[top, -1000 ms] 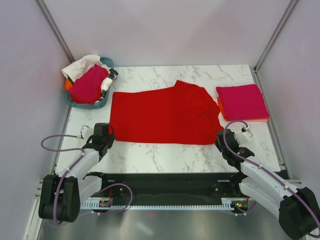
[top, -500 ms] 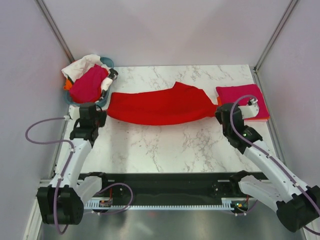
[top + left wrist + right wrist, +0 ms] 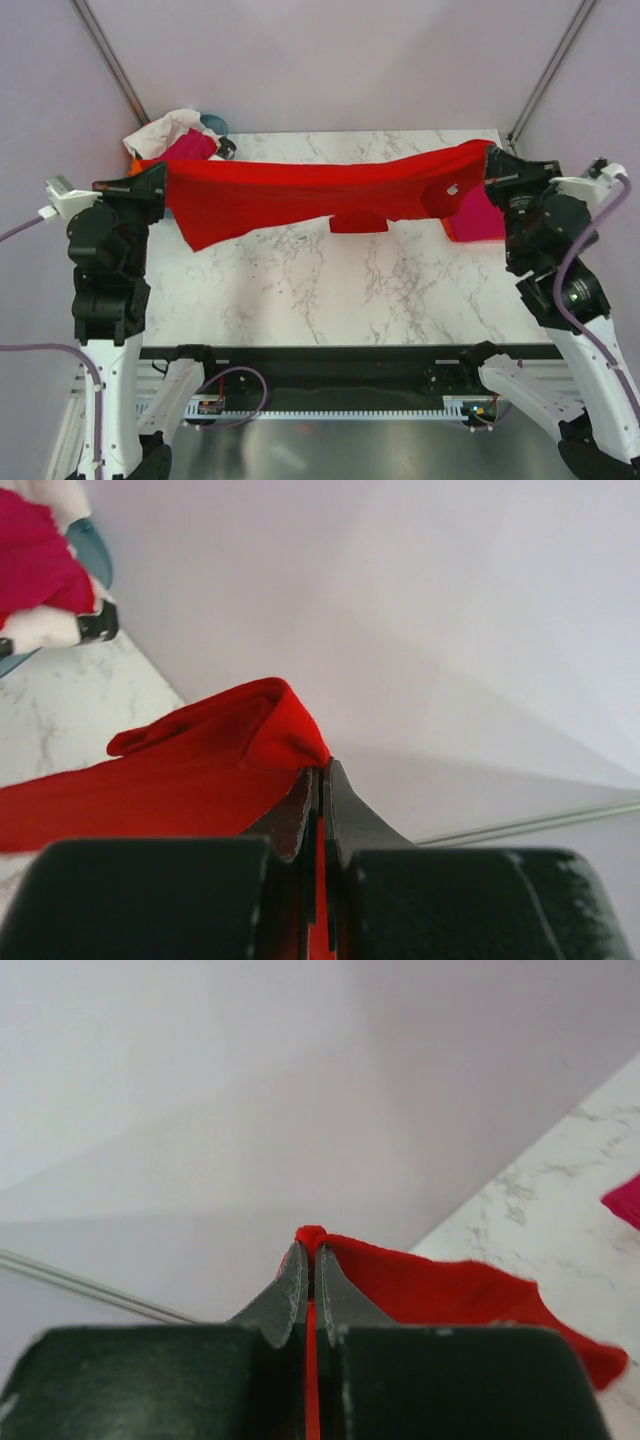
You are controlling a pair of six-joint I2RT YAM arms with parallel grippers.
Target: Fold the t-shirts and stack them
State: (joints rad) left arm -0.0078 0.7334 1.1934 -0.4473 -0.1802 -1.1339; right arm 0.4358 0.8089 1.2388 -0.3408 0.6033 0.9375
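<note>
The red t-shirt (image 3: pixel 300 195) hangs in the air above the marble table (image 3: pixel 330 300), stretched from 9 o'clock to 3 o'clock between the two arms. The left gripper (image 3: pixel 157 183) has its fingers (image 3: pixel 293 815) pressed together on one edge of the cloth. The right gripper (image 3: pixel 490 166) pinches the other edge in the same way.

I think this is the step of lifting and spreading the shirt before a fold. Next, both arms should lower it together, at equal height, so that the sagging middle lands flat. It must also not land on the folded magenta shirt (image 3: pixel 478 218) at 3 o'clock.

One second ago the shirt lay spread on the table, with both grippers low at its near corners. Half a second ago it was bunched toward 12 o'clock. Now it is raised high. The tub (image 3: pixel 213 124) at 10 o'clock, holding the unfolded shirts (image 3: pixel 165 128), looks unchanged.
</note>
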